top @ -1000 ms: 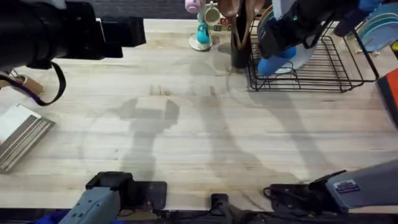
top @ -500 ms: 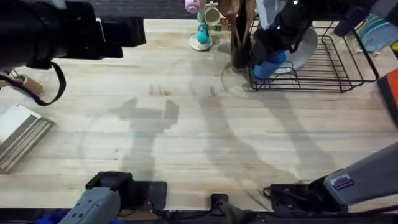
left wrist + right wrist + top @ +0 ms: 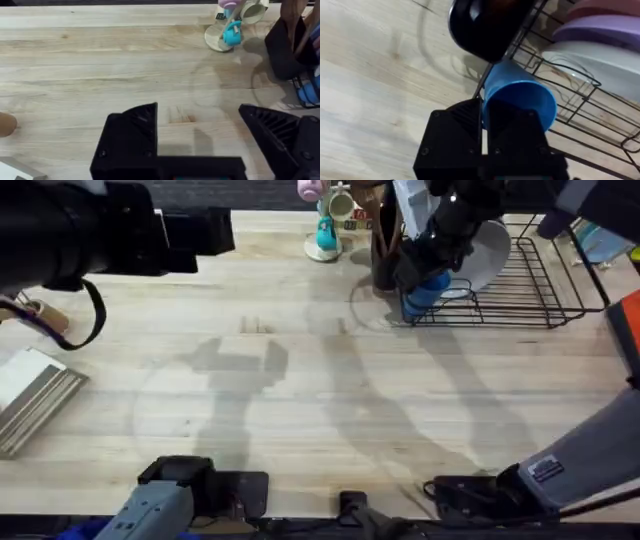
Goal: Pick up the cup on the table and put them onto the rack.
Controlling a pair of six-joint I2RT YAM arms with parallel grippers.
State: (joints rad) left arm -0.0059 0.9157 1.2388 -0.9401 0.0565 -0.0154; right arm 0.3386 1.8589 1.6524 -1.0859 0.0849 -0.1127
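Observation:
The blue cup (image 3: 433, 288) is at the left front corner of the black wire rack (image 3: 530, 290), lying tilted over the rack's wires. My right gripper (image 3: 424, 268) is shut on the cup's rim. In the right wrist view the cup (image 3: 520, 97) sits right at that gripper (image 3: 484, 117), with the rack's wires (image 3: 570, 107) beside it. I cannot tell whether the cup rests on the rack. My left gripper (image 3: 200, 127) hangs open above bare table (image 3: 100, 60), far left of the rack.
A dark utensil holder (image 3: 385, 255) stands tight against the rack's left end, close to the cup. White (image 3: 592, 62) and purple (image 3: 605, 30) plates stand in the rack. A teal mug stand (image 3: 325, 225) is at the back, flat boards (image 3: 35, 395) at the left edge.
My right arm has carried the blue cup a little left and nearer, down to the rack's left front corner. The left arm has not moved.

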